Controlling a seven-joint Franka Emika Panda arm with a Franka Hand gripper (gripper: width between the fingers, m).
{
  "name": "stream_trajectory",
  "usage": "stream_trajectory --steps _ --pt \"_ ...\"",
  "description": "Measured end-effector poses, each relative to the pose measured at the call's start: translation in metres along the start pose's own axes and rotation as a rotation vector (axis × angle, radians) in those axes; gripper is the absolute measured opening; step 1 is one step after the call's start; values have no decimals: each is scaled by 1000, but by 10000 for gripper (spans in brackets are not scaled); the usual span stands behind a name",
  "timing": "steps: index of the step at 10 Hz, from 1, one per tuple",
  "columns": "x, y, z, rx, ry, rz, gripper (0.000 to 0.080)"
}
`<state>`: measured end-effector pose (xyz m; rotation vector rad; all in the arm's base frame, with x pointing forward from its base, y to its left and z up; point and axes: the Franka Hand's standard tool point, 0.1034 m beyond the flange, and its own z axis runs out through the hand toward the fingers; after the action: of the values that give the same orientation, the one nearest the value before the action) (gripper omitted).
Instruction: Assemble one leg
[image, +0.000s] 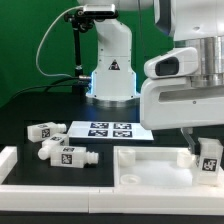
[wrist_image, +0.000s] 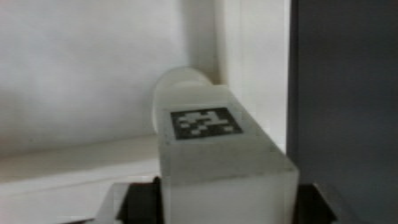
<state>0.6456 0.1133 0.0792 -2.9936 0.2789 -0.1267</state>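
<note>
My gripper (image: 205, 152) is at the exterior view's right, over the right corner of the large flat white panel (image: 150, 165). It is shut on a leg (image: 210, 157), a stubby white peg with a black-and-white tag. In the wrist view the held leg (wrist_image: 217, 140) fills the middle, tag up, its narrow end toward the panel's raised edge (wrist_image: 107, 150); the dark fingers (wrist_image: 143, 200) press both its sides. Three more legs lie at the exterior view's left: one (image: 46, 129) near the marker board, two (image: 70, 156) lower down, close together.
The marker board (image: 110, 130) lies in front of the arm's white base (image: 110, 70). A white rail (image: 10, 160) edges the table at the exterior view's left and front. The table top is black.
</note>
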Motion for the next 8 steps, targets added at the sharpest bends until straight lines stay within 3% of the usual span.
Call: stream_trajectory --steps 3,5,8 --pt "-2 3 1 -15 4 435 301" --pt "-3 3 1 -9 1 848 301" --pt "-3 4 1 0 -5 1075 300"
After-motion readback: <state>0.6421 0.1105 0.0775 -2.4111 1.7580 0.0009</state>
